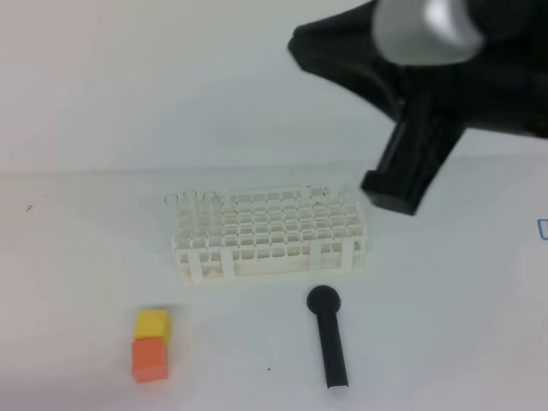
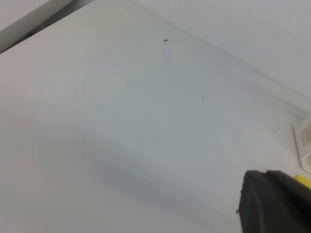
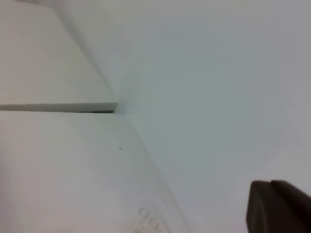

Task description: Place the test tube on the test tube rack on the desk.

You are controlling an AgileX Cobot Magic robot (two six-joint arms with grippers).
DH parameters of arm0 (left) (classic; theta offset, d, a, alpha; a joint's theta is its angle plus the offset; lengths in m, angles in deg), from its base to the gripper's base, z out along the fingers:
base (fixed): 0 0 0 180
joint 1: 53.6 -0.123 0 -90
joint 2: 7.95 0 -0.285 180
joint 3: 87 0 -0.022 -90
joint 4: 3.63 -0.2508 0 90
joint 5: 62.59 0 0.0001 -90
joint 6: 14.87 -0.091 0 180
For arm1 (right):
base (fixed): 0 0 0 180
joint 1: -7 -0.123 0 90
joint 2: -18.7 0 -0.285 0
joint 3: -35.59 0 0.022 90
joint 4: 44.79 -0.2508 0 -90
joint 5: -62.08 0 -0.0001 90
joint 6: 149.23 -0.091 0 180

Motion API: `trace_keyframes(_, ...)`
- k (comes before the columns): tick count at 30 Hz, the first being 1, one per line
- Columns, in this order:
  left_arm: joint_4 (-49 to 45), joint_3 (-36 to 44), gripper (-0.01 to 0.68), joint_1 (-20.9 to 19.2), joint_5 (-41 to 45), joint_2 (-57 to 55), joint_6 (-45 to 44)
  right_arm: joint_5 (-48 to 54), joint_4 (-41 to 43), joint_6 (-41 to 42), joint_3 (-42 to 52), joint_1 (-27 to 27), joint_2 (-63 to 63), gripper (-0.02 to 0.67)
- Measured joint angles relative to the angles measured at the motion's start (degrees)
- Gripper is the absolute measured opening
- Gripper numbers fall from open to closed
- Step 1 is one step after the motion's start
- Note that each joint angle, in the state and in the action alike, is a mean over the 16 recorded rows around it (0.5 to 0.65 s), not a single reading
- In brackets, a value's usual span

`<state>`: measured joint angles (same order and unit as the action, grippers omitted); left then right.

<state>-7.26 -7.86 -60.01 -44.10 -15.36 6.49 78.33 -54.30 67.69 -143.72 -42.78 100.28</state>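
The thin clear glass test tubes (image 1: 190,199) in the white plastic grid rack (image 1: 271,235) look light, slippery and fragile, best gripped at mid-length, and both pincers, the right gripper (image 1: 390,199) beside the rack and the left gripper (image 2: 274,204), are closed on nothing.

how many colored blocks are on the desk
2: a yellow block and an orange block, touching, left of the black tool and in front of the test tube rack. The right arm may hide others.
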Motion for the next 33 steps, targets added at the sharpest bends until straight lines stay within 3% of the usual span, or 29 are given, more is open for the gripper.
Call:
trace_keyframes(9,0.0,0.0,-0.001,-0.01,0.0,0.01,0.0,-0.94,1.02,0.21,0.02,1.19,-2.79,-0.001)
trace_keyframes(15,0.0,0.0,-0.001,-0.02,0.0,0.01,0.0,-1.68,0.57,-2.33,0.91,5.97,-3.62,-0.001)
trace_keyframes(24,0.0,0.0,-0.001,-0.02,0.0,0.0,0.0,3.35,-1.69,-7.22,8.57,22.26,-12.56,-0.001)
trace_keyframes(33,0.03,-0.22,-0.001,0.0,0.0,-0.05,0.0,5.48,-3.42,-8.68,27.39,40.82,-34.99,-0.001)
